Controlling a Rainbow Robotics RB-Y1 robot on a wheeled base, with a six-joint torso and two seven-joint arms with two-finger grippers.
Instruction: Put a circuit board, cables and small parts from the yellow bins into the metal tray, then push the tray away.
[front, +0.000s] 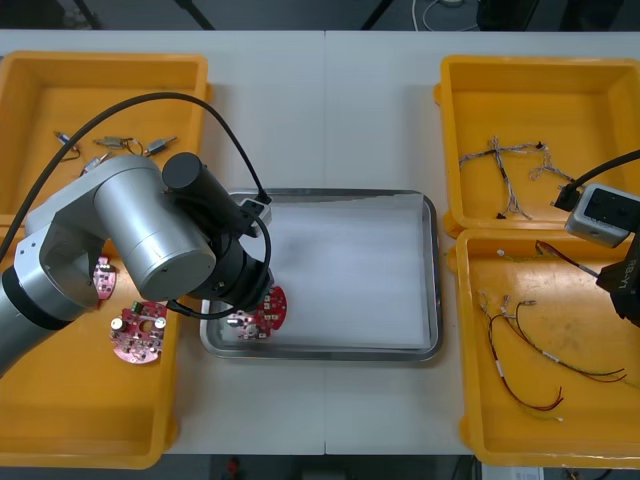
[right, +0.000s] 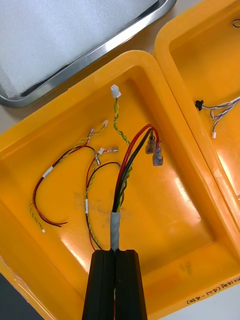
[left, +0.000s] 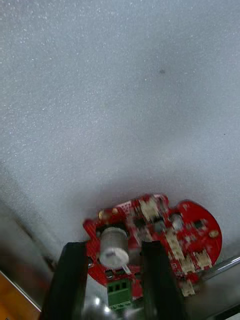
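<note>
Circuit board, round and red, lies flat on the white inside of the metal tray, in the near corner on the robot's left side. The left gripper hangs right over it with its 2 black fingers spread apart. A white round part on the board stands between them with a gap on each side. A green plug block sits at the board's edge between the fingers. Any print on the board is too small to read.

The right gripper is above the right near bin. Its fingers are pressed together, pinching a red and black cable by its grey taped part. The cable reaches out over the bin and ends in 2 metal plugs. More red and yellow cables lie loose on that bin's floor. Black handwriting runs along the bin's rim near the gripper; it is in brackets, seems to be digits and dashes, and cannot be read with certainty.

The right far bin holds blue and white cables. The left far bin holds small metal parts. The left near bin holds 2 spare boards, just beside the tray.
</note>
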